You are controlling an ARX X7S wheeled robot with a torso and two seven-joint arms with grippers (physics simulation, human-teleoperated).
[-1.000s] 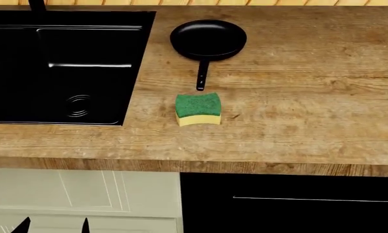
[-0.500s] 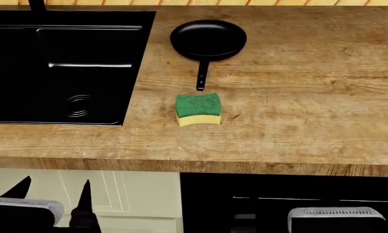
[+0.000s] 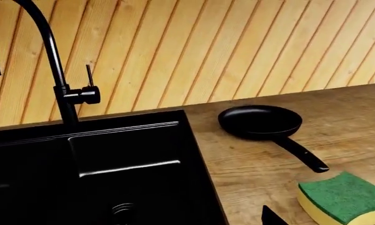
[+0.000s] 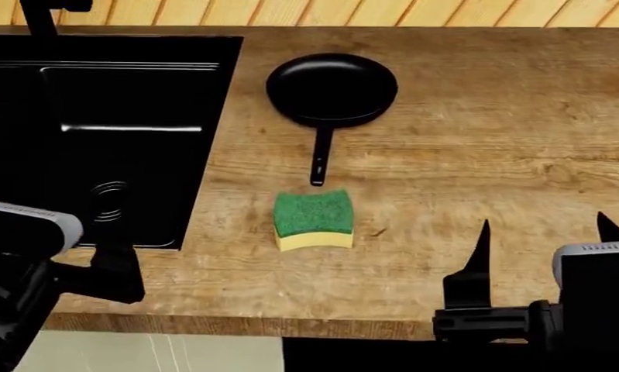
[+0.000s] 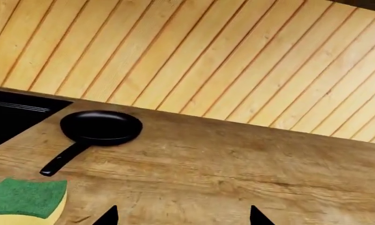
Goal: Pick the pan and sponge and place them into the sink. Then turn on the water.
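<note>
The pan [image 4: 332, 87] sits on the wood table [image 4: 495, 155], handle pointing to the near edge, just right of the sink [image 4: 102, 116]. The sponge [image 4: 312, 218] lies near the handle tip, apart from it. Nothing is in the sink and no water runs from the tap [image 3: 49, 61].

The right claw [image 4: 541, 232] is open w/ nothing between its tips, near the table's front edge, right of the sponge. The left claw [image 4: 118, 271] is at the sink's front corner; I cannot tell if it is open.

Risks, in my judgement: the thin handle can twist in the grip so the pan tips or drops; the sponge may get pushed away instead of grabbed; both arms can collide, as the 2 things are close together.
</note>
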